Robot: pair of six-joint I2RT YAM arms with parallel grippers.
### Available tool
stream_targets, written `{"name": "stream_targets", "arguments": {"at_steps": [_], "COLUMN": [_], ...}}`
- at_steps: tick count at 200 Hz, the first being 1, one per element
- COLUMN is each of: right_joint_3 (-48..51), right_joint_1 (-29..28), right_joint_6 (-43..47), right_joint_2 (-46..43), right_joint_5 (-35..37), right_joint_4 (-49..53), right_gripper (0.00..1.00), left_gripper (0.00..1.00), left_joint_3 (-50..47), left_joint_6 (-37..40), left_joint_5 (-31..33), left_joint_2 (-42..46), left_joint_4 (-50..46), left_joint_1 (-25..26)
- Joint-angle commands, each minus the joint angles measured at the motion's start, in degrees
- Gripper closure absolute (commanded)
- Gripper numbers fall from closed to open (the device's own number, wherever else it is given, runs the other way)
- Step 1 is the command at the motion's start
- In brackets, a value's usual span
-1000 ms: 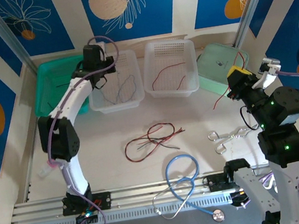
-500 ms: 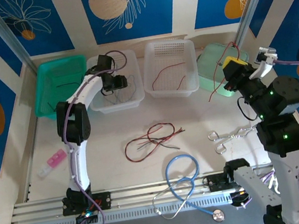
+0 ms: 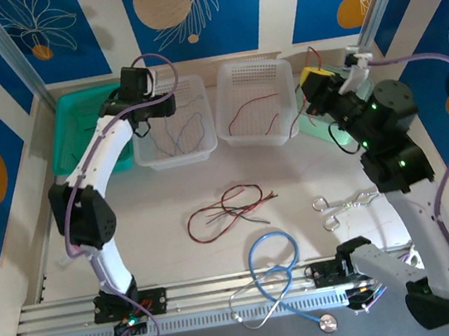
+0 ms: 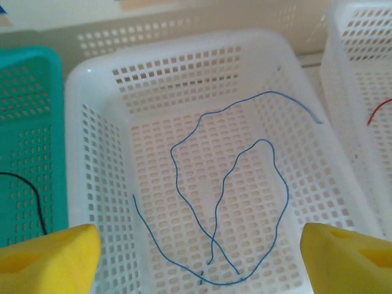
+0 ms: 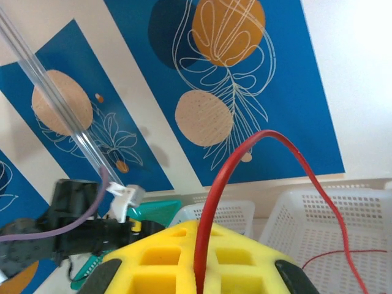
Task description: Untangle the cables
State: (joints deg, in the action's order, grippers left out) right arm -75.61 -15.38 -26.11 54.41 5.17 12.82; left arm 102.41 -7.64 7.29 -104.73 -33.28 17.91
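Right gripper [image 3: 318,88] is up around 1 o'clock on the counter [image 3: 154,203], just beside the right-hand white basket [image 3: 258,138]. That basket already has two red cables [image 3: 253,105] in it. In the wrist view, the yellow jaws are pinched closed on another red cable [image 5: 257,138], which loops up out of the pads and droops back toward that basket.

Left gripper [image 4: 199,260] hangs at 11 o'clock with its jaws spread wide and nothing in them. It's over the other white basket [image 4: 73,159], where the pale blue cable [image 4: 286,190] lies. A black cable [image 4: 37,202] sits in the teal basket [image 3: 73,101] at 10 o'clock. The red-and-black tangle [image 3: 226,208] is mid-counter, not sorted yet.

What I'd worry about:
- The wire is hair-thin and held only by soft foam. A quick swing could let it slide out short of the basket.
- The free tail is long and springy. If the jaws open too close to the rim, it could end up draped over the wall, or an end could poke through the mesh holes and hang up.
- One end of the blue cable rides up the basket's right wall. A low pass by the left jaws might hook it back out.
- On the tangle, pulling one strand will probably drag the whole clump unless something pins it.
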Motion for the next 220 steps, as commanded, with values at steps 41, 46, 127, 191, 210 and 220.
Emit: {"name": "stream_targets", "arguments": {"at_steps": [41,46,127,191,210,220], "right_joint_3": [-4.5,-5.3,-8.9,-24.2,-29.5,-32.3], "right_joint_1": [-1.3,-1.4,0.2,2.1,1.8,1.6], "right_joint_6": [6.8,7.1,9.5,0.5,-0.8,-1.4], "right_joint_2": [13.1,14.7,36.2,62.3,68.5,71.2], "right_joint_5": [4.3,4.2,4.6,9.4,8.0,8.0], "right_joint_4": [-12.8,-13.2,-15.7,4.6,11.3,14.8], "right_gripper": [1.0,1.0,1.0,1.0,1.0,1.0], "left_gripper": [0.16,0.16,0.16,0.2,0.2,0.2], "left_joint_3": [-19.4,-20.4,-33.0,-42.6,-44.0,-44.8], "left_joint_6": [-8.3,-8.6,-13.6,-17.2,-17.9,-18.3], "left_joint_5": [-8.6,-8.6,-12.8,-14.1,-14.2,-14.2], "left_joint_2": [14.2,14.6,21.1,27.8,29.5,30.5], "left_joint_4": [4.4,4.7,7.8,9.3,8.6,8.7], "left_joint_1": [0.5,0.5,0.5,0.7,0.8,1.0]}}
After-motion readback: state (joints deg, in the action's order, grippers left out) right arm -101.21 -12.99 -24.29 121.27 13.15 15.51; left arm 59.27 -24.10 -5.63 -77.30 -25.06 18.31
